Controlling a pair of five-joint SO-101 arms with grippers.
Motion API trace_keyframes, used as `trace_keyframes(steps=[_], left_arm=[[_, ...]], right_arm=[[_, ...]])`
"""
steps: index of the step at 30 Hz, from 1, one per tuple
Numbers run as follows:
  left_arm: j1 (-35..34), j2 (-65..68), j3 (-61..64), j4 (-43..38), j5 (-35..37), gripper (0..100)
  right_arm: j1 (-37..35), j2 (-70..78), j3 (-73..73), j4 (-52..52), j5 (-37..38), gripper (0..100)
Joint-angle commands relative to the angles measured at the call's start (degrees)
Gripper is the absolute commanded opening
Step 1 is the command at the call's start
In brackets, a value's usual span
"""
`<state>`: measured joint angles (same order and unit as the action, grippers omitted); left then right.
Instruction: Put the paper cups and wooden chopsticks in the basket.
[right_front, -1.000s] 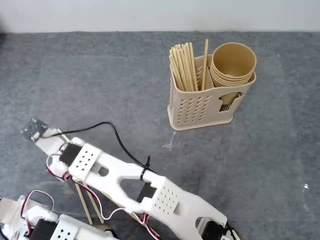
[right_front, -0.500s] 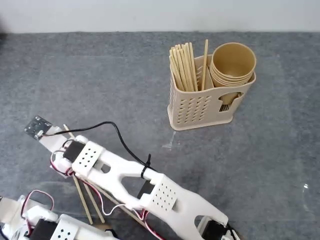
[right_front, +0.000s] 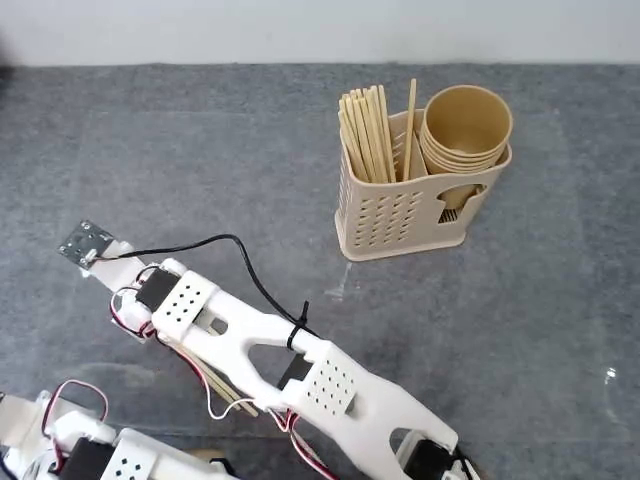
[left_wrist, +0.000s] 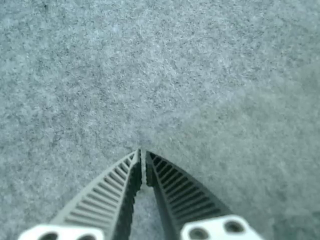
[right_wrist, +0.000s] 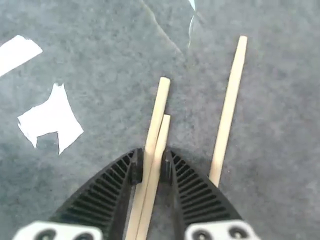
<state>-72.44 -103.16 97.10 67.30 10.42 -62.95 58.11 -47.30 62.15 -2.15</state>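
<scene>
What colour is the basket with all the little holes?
The basket is beige, a pale creamy tan. It shows best in the high view.

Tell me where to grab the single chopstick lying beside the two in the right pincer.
Grip the single chopstick around mid-shaft, coming straight down from above, jaws straddling its width. It seems to lie flat on the mat, apart from the held pair.

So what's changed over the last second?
The right arm shifted a little away from the near edge, toward the basket's side. The chopsticks under it swung to a slant; its jaws are shut on two of them. The basket, paper cups and left arm stayed put.
</scene>
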Motion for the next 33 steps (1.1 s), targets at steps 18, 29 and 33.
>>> trace_keyframes(steps=[18, 29, 33], left_arm=[[-0.3, -0.5, -0.6, 0.3, -0.4, 1], [-0.3, -0.5, -0.6, 0.3, -0.4, 1], [-0.3, -0.5, -0.6, 0.3, -0.4, 1]], right_arm=[[0.4, -4.9, -15.9, 17.9, 1.0, 3.5], [0.3, -2.9, -29.2, 30.4, 1.0, 4.2], [-0.7, 2.2, -26.5, 30.8, 1.0, 12.7]])
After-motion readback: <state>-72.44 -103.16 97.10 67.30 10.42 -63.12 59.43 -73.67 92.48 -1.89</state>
